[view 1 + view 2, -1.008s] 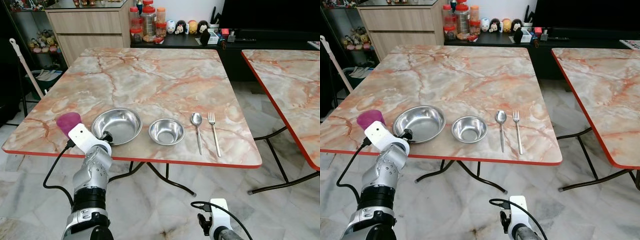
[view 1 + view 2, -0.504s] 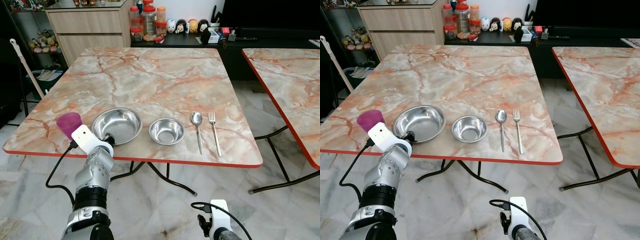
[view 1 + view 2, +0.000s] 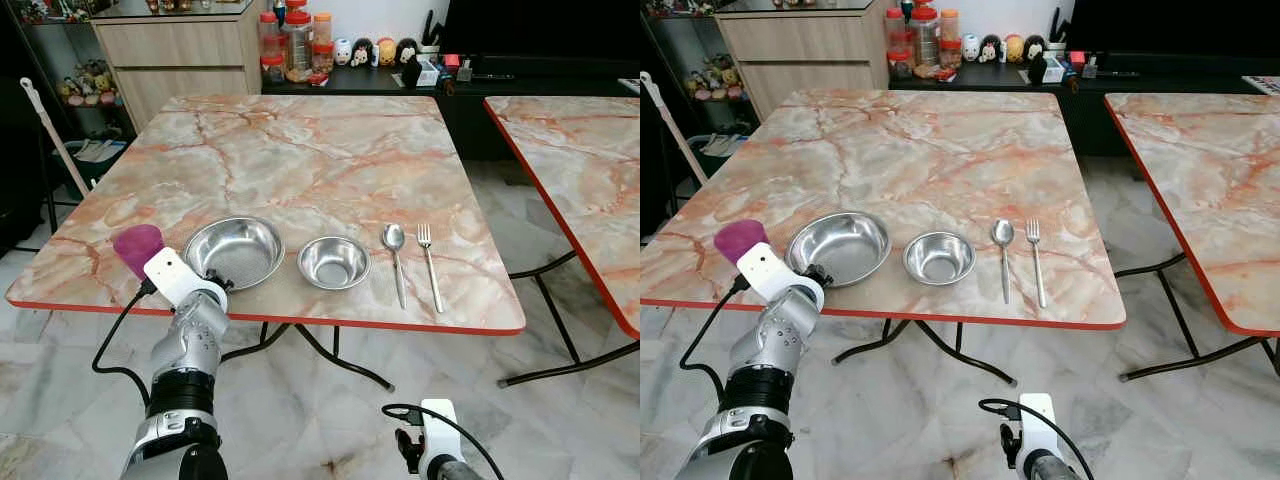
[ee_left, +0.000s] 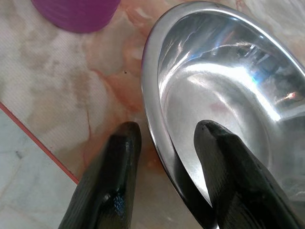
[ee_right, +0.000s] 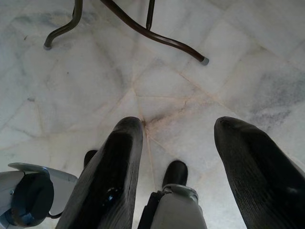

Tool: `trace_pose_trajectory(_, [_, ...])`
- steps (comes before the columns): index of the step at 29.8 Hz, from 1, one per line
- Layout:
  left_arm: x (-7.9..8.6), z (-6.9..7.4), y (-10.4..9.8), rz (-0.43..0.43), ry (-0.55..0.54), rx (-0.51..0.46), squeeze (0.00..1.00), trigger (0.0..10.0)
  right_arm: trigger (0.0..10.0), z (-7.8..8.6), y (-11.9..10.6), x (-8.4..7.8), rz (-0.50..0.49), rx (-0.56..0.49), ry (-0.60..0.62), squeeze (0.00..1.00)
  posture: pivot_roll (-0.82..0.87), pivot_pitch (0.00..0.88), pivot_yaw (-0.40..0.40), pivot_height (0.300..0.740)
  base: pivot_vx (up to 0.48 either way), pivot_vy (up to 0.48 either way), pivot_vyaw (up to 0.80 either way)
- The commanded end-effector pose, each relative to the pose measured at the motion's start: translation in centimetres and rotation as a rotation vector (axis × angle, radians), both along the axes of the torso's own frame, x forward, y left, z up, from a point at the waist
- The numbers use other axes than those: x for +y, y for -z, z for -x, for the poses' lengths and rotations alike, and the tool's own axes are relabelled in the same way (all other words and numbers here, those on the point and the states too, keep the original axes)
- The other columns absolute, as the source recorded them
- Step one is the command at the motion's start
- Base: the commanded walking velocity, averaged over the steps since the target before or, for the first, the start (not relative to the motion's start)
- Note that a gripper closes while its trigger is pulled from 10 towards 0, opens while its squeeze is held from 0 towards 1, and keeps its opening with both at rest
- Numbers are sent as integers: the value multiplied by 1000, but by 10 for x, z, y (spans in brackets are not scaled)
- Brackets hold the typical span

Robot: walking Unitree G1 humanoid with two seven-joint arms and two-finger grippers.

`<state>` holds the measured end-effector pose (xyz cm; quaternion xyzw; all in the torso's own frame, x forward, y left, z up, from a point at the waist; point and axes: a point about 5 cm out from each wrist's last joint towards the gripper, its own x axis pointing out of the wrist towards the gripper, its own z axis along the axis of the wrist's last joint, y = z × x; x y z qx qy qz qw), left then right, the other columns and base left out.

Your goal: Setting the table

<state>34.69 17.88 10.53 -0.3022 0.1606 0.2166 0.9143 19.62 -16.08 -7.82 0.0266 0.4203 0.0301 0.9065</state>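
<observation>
My left pincer (image 4: 164,143): fingers parted, straddling the near rim of the large bowl (image 3: 234,251), one inside, one outside; not yet closed on it
Large bowl: on the desk (image 3: 300,150) near its front edge, between the purple cup (image 3: 137,246) and the small bowl (image 3: 333,262)
Why so: I judge the rim gives me the only thin edge to pinch
Spoon (image 3: 394,256), fork (image 3: 428,262): laid parallel beside the small bowl, a place setting
My right pincer (image 5: 178,143): idle, wide, over the floor
Writing: none legible

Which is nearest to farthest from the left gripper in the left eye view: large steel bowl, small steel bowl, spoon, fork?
1. large steel bowl: the left gripper straddles its near rim, one finger inside and one outside.
2. small steel bowl: next along the table's front edge, toward the robot's right.
3. spoon: right of the small bowl.
4. fork: farthest, just right of the spoon.
</observation>
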Motion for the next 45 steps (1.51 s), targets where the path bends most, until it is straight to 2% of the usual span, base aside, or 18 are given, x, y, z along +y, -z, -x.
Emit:
trace_pose_trajectory(1, [0,-3,-4,-15,5,9,0,0,10000,-2,-1,1,-10,-10,14,0,61,0,25,719,0,0,0])
trace_pose_trajectory(12, [0,-4,-6,-22,18,22,0,0,10000,-6,-3,5,-17,-19,11,0,71,0,29,719,0,0,0])
trace_pose_trajectory(25, [2,-2,-9,-46,-23,17,0,0,10000,-7,-4,8,-21,-21,11,0,74,0,34,719,0,0,0])
trace_pose_trajectory(29, [5,-2,-15,-47,-58,-28,0,0,10000,-8,-4,9,-22,-22,7,0,78,0,31,719,0,0,0])
trace_pose_trajectory(32, [4,-5,-30,41,-82,-192,0,0,10000,-10,-5,10,-24,-25,5,0,78,0,30,719,0,0,0])
trace_pose_trajectory(33, [4,-5,-35,45,-79,-235,0,549,10000,-10,-5,10,-24,-26,4,0,79,0,29,719,0,0,0])
trace_pose_trajectory(34, [2,-6,-44,81,-72,-320,0,2078,10000,-10,-5,9,-23,-27,3,0,79,0,29,719,0,0,0])
trace_pose_trajectory(38, [1,-6,-47,95,-71,-346,0,2078,10000,-10,-5,9,-23,-27,3,0,79,0,29,719,0,0,0])
trace_pose_trajectory(39, [-3,-7,-52,111,-45,-382,0,10000,10000,-10,-5,9,-23,-27,2,0,82,0,25,719,0,0,0])
trace_pose_trajectory(41, [-10,-8,-61,129,10,-458,0,10000,10000,-10,-5,9,-21,-26,0,0,83,0,24,719,0,0,0])
trace_pose_trajectory(45, [-15,-8,-63,105,44,-488,0,10000,10000,-10,-5,8,-20,-25,-1,0,81,0,23,719,0,0,0])
